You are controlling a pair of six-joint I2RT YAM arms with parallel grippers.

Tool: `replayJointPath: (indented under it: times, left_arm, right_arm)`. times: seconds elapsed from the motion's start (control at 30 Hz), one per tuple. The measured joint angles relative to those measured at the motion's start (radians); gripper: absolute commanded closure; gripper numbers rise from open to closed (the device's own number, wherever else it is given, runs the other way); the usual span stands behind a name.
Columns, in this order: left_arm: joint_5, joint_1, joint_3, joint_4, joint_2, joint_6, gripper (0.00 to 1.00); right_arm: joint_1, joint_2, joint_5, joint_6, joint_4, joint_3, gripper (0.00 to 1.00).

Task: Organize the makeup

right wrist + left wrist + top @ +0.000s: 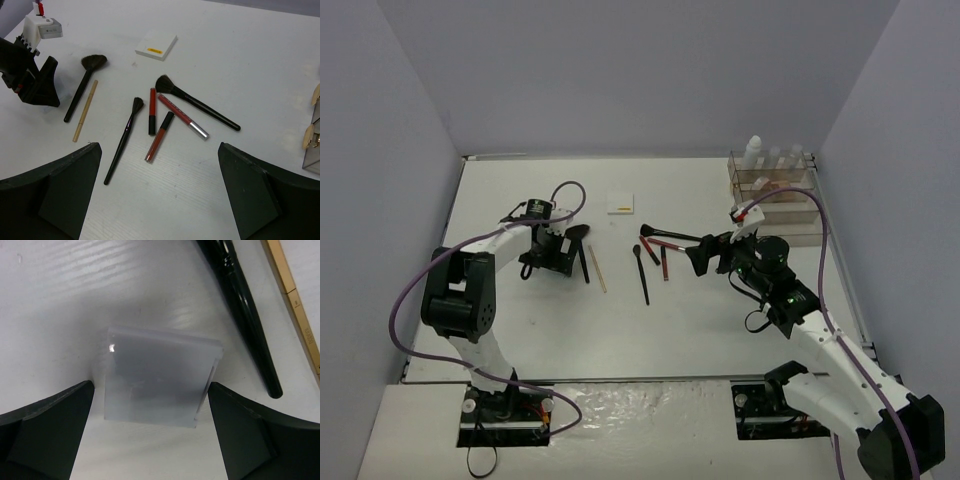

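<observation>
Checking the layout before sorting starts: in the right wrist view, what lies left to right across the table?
Left arm's black gripper → tan pencil → slim black brush → red tube with black end → large black powder brush → clear plastic organizer.

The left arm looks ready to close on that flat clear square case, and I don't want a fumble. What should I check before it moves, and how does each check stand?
1. Left gripper open: ok, its jaws stand wide.
2. Clear case between its fingers: ok, with one finger on each side.
3. Nothing else in the gap: ok. The black brush and the tan pencil lie outside it.
4. Fingers low enough to grip the thin case: cannot tell.
5. Right gripper out of the way: ok. It is open, empty and well apart from the case.
</observation>
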State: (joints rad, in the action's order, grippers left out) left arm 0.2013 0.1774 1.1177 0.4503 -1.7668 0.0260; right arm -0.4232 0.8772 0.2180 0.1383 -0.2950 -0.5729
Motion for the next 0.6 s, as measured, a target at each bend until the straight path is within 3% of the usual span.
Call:
replayJointPath:
  times: [0.13,0.37,0.5,0.6]
  left_arm:
    - [-0.032,0.022,0.02,0.012,-0.021,0.012,0.12]
    - [-0.069,0.093,0.052,0.041,-0.044,0.027,0.35]
    - [-0.067,0.098,0.054,0.046,-0.045,0.028,0.53]
    - [-0.067,0.098,0.056,0.049,-0.045,0.028,0.78]
  right_arm:
    - [0.0,0.0,0.0,0.0,0.0,0.004,0.0]
    - [0.0,0.002,0.0,0.0,0.0,0.004,0.0]
    - [0.0,0.002,0.0,0.0,0.0,0.004,0.0]
    - [0.0,0.002,0.0,0.0,0.0,0.004,0.0]
